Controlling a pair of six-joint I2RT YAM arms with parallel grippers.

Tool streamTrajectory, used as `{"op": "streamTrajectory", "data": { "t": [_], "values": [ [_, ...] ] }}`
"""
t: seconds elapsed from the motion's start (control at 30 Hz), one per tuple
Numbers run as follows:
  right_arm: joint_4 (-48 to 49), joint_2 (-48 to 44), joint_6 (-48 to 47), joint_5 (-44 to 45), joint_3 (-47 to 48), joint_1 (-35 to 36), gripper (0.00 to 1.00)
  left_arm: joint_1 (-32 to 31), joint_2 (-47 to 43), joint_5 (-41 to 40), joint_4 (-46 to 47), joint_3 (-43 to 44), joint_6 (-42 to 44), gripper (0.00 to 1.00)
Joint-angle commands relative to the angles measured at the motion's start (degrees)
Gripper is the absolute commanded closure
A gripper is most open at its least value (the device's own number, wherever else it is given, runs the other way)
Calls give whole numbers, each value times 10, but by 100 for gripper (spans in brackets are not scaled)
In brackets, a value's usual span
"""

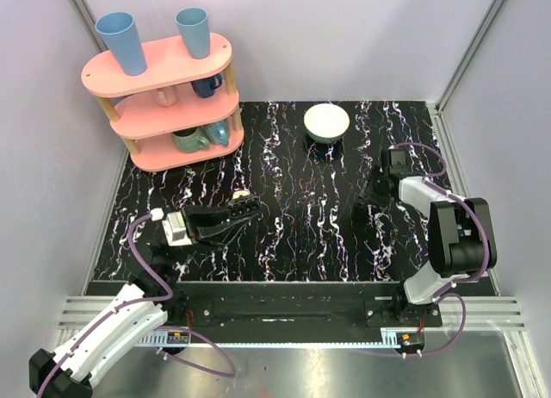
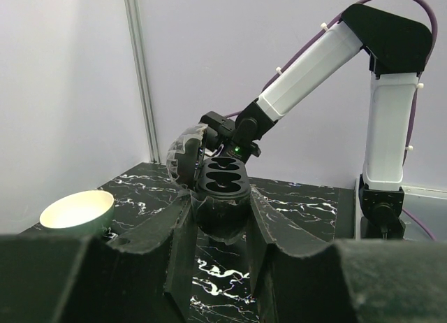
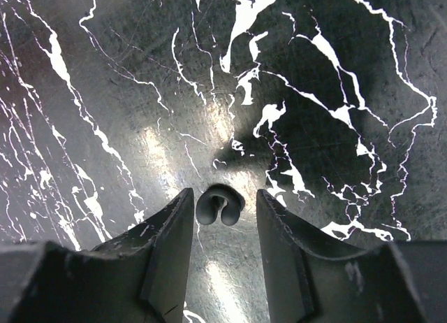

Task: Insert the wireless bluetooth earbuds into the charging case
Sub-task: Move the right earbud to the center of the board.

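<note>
While the left jaws squeeze tight on the charging case [image 2: 220, 197], it sits between them with its lid tipped up and two dark holes showing on top. Past those jaws, off to their left, a white bowl [image 2: 77, 210] stands on the table [image 2: 293, 204]. The right jaws stand a little apart, and one small curved earbud [image 3: 218, 205] lies on the table right between their tips, with a thin gap on each side.
</note>
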Motion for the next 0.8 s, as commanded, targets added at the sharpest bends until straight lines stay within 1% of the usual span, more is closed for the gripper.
{"op": "streamTrajectory", "data": {
  "t": [0.0, 0.17, 0.33, 0.57, 0.77],
  "values": [
    [27, 12, 1, 8, 0, -4, 53, -1, -7, 2, 12, 18, 4, 100],
    [37, 27, -1, -12, -13, -3, 55, -1, -8, 1, 10, 17, 5, 100],
    [57, 21, 4, -44, -33, -3, 58, -1, -7, 0, 12, 16, 5, 100],
    [65, 0, 13, -51, -67, -3, 64, -1, -1, 3, 13, 16, 3, 100],
    [63, -27, 15, -46, -91, -3, 66, -1, -1, 1, 13, 16, 2, 100]
  ]
}}
